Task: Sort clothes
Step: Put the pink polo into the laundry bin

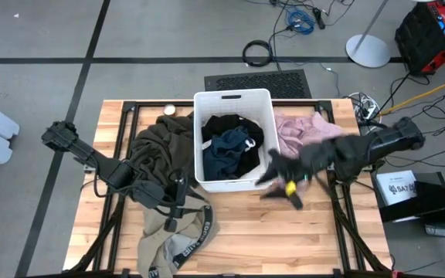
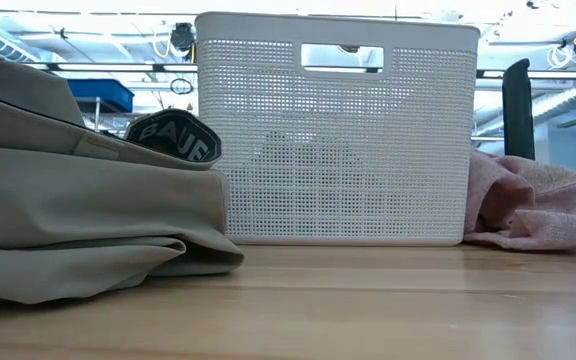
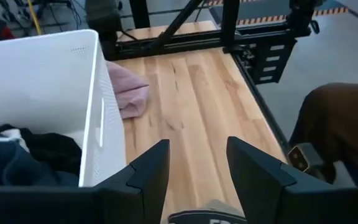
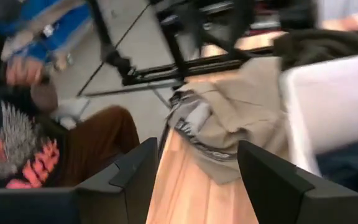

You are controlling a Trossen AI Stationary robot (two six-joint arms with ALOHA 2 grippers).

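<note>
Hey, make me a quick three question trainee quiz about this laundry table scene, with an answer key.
1. True or false: the white bin is empty.
2. Which garment lies on the table on the right arm's side of the bin? A pale pink garment B beige garment C dark olive garment
3. Fill in: the left gripper and right gripper are both ____ and holding nothing.
Key: 1 false; 2 A; 3 open.

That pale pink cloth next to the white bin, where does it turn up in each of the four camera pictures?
High view: pink cloth lies right of the white bin, by the table's far edge.
Low view: at the right edge, beside the bin.
Left wrist view: a pink fold against the bin's wall.
Right wrist view: not in it.
Shared landmark: the white bin.
</note>
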